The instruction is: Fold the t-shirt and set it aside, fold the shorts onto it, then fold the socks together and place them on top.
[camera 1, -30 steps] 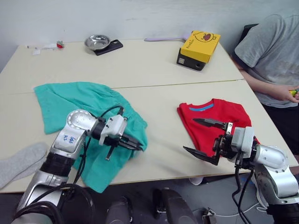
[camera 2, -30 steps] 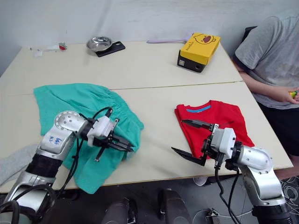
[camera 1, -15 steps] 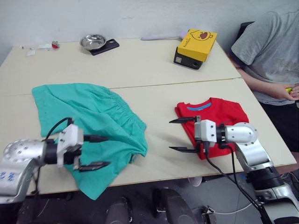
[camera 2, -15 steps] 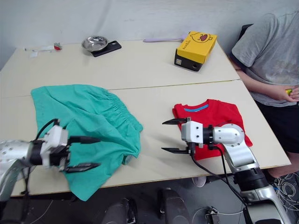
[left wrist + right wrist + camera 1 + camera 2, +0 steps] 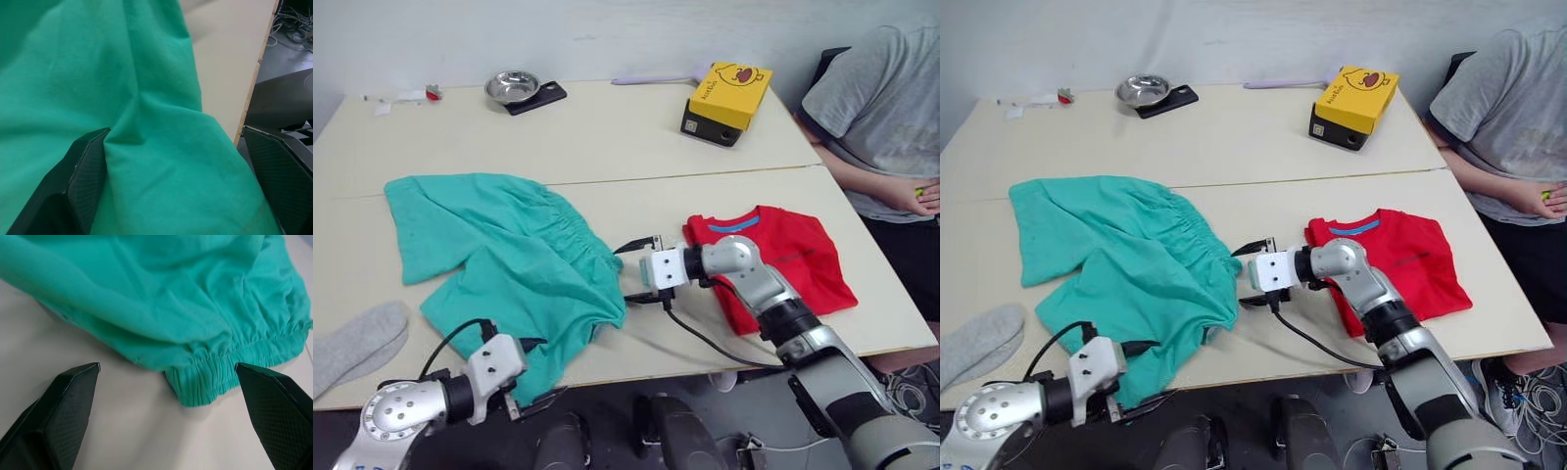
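While the red t-shirt (image 5: 781, 264) lies folded and flat on the right half of the table (image 5: 607, 137), we find the work now turned to the shorts (image 5: 509, 259), which lie spread and rumpled on the left half, one leg hanging over the near edge.

Both arms have changed station within the last second. Our right gripper (image 5: 636, 269), which hovered at the near edge of the t-shirt a second ago, has swung across the bare table and now stands with its fingers wide apart just beside the waistband end of the shorts. The right wrist view shows the gathered elastic between the two fingers, not yet pinched. Our left gripper (image 5: 1136, 377), which was over the waistband end of the shorts a second ago, has dropped back to the near table edge. Its fingers are spread wide, and the left wrist view shows green cloth bulging between them without being clamped.

We judge that the t-shirt step is done and the shorts fold is being set up: each gripper is lining up on one edge of the garment, and neither holds anything.

One of the socks (image 5: 352, 343) lies at the near left corner, well apart from both garments and untouched.
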### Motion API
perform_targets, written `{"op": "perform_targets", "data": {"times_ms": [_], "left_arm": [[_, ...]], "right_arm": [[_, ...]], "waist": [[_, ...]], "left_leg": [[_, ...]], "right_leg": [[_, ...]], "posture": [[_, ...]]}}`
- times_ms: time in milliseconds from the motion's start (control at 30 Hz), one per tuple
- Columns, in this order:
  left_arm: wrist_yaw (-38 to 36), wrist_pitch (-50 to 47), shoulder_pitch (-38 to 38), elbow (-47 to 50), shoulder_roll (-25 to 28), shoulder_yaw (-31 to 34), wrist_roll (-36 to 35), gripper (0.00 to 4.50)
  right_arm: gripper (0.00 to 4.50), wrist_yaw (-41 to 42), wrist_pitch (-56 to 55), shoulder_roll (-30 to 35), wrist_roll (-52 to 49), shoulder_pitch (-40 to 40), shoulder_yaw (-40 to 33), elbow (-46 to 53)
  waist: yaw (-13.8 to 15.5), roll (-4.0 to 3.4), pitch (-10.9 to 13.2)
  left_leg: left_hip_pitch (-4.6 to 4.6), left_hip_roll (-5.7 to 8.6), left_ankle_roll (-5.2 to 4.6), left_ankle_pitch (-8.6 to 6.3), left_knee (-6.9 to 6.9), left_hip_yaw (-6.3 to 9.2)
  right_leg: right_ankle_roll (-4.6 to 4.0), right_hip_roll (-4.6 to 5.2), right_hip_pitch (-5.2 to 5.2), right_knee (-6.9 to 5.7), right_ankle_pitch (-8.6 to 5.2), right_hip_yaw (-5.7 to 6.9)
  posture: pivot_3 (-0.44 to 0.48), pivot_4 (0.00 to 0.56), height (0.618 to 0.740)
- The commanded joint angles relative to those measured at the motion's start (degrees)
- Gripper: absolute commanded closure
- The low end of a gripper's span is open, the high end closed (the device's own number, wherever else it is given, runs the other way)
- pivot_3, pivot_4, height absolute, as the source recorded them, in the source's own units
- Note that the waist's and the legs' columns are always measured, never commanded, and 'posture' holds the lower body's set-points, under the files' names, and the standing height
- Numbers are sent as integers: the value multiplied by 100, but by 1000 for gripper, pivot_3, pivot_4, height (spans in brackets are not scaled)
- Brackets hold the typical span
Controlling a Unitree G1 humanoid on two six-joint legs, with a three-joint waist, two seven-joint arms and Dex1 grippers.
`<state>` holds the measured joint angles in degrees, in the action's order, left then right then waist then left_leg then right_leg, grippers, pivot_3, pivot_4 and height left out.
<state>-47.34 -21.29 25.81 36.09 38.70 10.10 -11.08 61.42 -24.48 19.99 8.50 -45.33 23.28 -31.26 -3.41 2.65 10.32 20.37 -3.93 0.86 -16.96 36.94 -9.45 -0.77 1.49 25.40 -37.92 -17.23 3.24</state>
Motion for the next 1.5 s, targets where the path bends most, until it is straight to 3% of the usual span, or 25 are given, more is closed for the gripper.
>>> {"op": "perform_targets", "data": {"times_ms": [33,133,267,433,533,700,900,1167,1367,1500], "left_arm": [[164,-98,53,-59,241,-124,361,49],[218,24,25,-297,435,-130,561,922],[228,-112,-142,-463,412,199,185,2109],[-64,-303,-236,-561,547,634,-342,3630],[-317,-224,-230,-782,754,872,-461,4500],[-929,151,-289,-1311,1083,1426,-767,4500],[-1952,868,-327,-1937,1379,1917,-1137,4500],[-2712,1337,-1012,-2845,1977,1941,-1252,4500],[-3424,687,-484,-2728,2395,1984,-1462,4500],[-3482,-115,-243,-2381,2581,1965,-1734,4500]], "right_arm": [[0,-182,853,-407,90,-380,28,-191],[0,-148,1826,-710,-12,-519,-41,-119],[174,-30,1957,-812,145,-702,125,-175],[1520,297,2241,-771,-53,-622,91,72],[2663,676,2637,-601,-367,-388,-34,573],[4420,1088,3499,-67,-892,189,-242,1753],[4471,1419,4062,863,-1352,889,-449,2976],[4471,1925,4803,2441,-2237,2093,-1030,4603],[4471,2233,5270,3200,-3161,2825,-1375,5334],[4471,2308,5246,3351,-3449,2949,-1322,5432]], "waist": [[-38,-1,-1],[-68,-13,-8],[-86,-24,-11],[-137,-24,-11],[-136,-24,-11],[-127,-26,-9],[-124,-25,-8],[-50,-24,-3],[-101,-20,1],[-104,-10,10]], "left_leg": [[-2,-3,1,0,-1,-3],[-8,-7,9,5,-11,-2],[-9,-6,7,6,-20,-2],[-8,-7,11,10,-31,2],[-8,-4,14,12,-53,0],[-8,-4,20,12,-74,1],[-4,-2,20,8,-75,0],[4,-3,24,4,-87,13],[3,-7,29,-10,-91,10],[5,-7,33,-14,-89,11]], "right_leg": [[-5,0,0,-1,3,0],[-11,-2,0,-4,5,0],[-12,-1,0,-2,5,1],[-17,-2,3,-2,4,9],[-17,-1,6,7,4,9],[-23,0,10,22,0,15],[-23,5,12,32,0,25],[-25,2,13,52,-4,43],[-17,-1,13,57,-13,42],[-15,-2,15,56,-21,43]], "posture": [[0,150,740],[0,150,740],[0,150,740],[0,150,740],[0,150,740],[0,150,740],[0,150,740],[0,150,740],[0,150,740],[0,150,740]]}}
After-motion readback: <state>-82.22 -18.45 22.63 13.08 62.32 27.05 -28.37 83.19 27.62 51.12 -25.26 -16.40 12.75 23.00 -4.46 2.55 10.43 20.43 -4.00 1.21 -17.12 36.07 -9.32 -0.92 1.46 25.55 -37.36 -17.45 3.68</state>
